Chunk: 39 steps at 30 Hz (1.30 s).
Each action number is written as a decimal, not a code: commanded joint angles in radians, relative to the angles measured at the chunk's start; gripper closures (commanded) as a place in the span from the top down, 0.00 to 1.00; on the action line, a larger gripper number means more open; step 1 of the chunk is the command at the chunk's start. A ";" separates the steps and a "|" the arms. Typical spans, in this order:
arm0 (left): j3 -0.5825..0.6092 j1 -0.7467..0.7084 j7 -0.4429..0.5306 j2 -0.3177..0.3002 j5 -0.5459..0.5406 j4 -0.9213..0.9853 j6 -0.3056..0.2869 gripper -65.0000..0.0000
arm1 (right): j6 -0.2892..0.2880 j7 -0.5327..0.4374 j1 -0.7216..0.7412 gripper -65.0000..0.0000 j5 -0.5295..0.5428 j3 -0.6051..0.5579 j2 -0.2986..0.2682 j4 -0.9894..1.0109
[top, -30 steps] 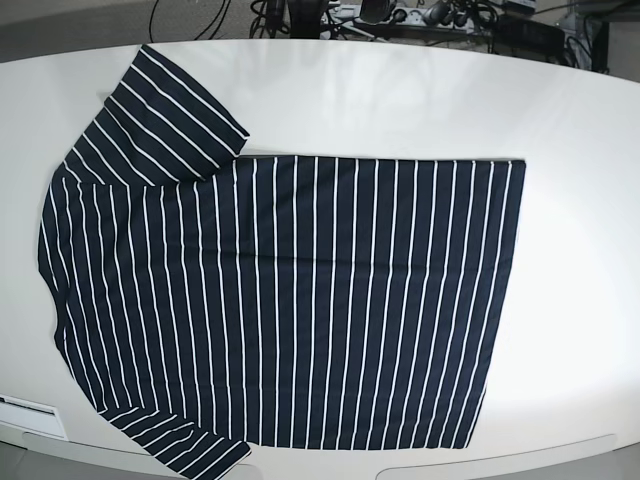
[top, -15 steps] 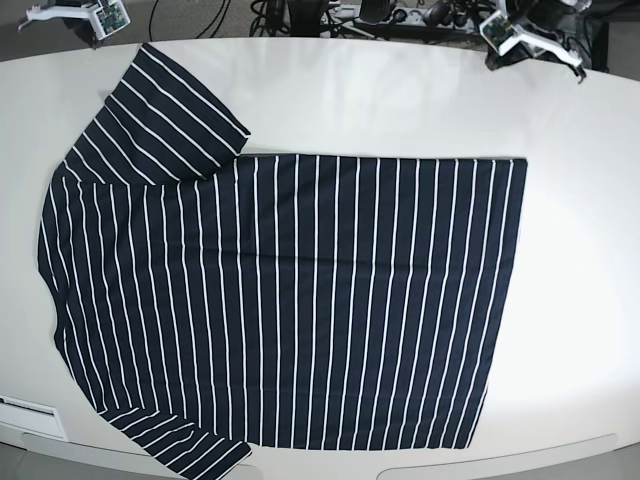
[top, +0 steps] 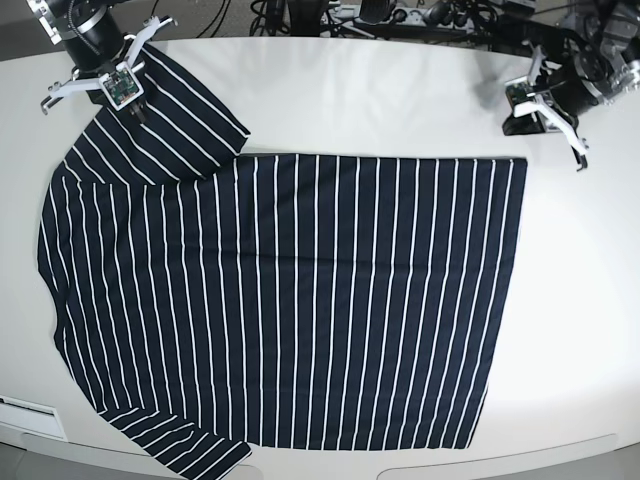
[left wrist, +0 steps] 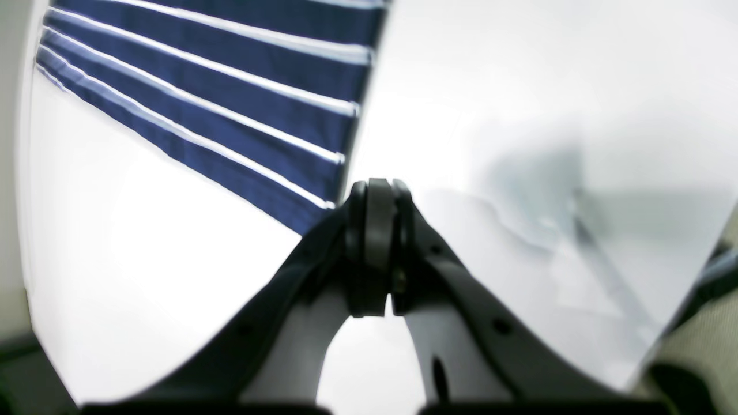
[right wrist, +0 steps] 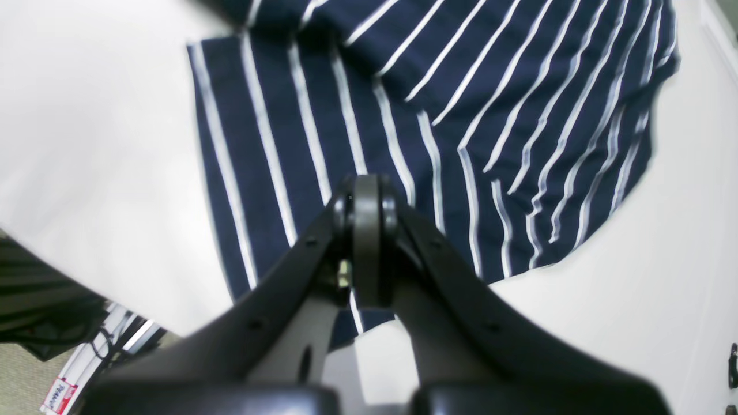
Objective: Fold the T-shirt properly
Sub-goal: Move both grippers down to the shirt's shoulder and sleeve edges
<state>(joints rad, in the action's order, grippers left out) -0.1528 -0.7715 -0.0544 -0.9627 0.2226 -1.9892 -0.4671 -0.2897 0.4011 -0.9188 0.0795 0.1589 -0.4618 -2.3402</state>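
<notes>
The T-shirt (top: pixel 290 300), dark navy with thin white stripes, lies spread flat on the white table (top: pixel 380 100), with its collar end at the left and its hem at the right. My right gripper (top: pixel 133 103) is shut and empty above the far sleeve (top: pixel 165 120). The right wrist view shows its fingertips (right wrist: pixel 366 193) closed over the striped sleeve cloth (right wrist: pixel 403 115). My left gripper (top: pixel 518 124) is shut and empty over bare table just beyond the far hem corner (top: pixel 515 165). The left wrist view shows its closed tips (left wrist: pixel 375 193) beside that corner (left wrist: pixel 230 86).
Cables and a power strip (top: pixel 400 15) lie beyond the table's far edge. A white label (top: pixel 30 410) sits at the front left edge. The near sleeve (top: pixel 180 445) reaches the front edge. Bare table (top: pixel 580 300) lies to the right of the hem.
Both arms have come in from the far edge: the right one down over the far sleeve, the left one down beside the far hem corner. The shirt has not moved.
</notes>
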 commanded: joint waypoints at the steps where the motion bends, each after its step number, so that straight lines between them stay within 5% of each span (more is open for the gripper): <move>1: 0.006 0.019 0.051 -0.041 0.014 0.019 -0.011 0.00 | 0.005 -0.020 -0.012 0.00 0.003 0.005 -0.007 -0.016; 3: 0.038 0.057 0.126 -0.088 0.065 0.087 -0.040 0.03 | -0.006 -0.020 -0.012 0.00 0.003 0.005 -0.006 -0.016; 7: 0.113 0.136 0.268 -0.161 0.146 0.202 -0.050 0.41 | -0.010 -0.021 -0.012 0.00 0.003 0.005 -0.006 -0.016; 9: 0.160 0.177 0.296 -0.184 0.171 0.235 -0.049 0.49 | -0.010 -0.020 -0.012 0.00 0.003 0.005 -0.006 -0.016; 27: 0.812 0.678 0.293 -0.228 0.301 0.379 0.027 0.49 | -0.010 -0.020 -0.012 0.00 0.017 0.005 -0.006 -0.016; 37: 0.921 0.806 0.289 -0.167 0.300 0.430 0.026 0.48 | -0.051 -0.016 -0.012 0.00 0.054 0.005 -0.006 -0.016; 39: 0.921 0.805 0.286 -0.162 0.300 0.430 0.026 0.38 | -0.051 -0.016 -0.012 0.00 0.051 0.005 -0.006 -0.016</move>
<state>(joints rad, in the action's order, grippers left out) 0.7464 0.0494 0.2874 -1.1206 0.4778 -1.5749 -0.3683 -0.3450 0.4038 -0.9245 0.1310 0.1589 -0.4595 -2.3402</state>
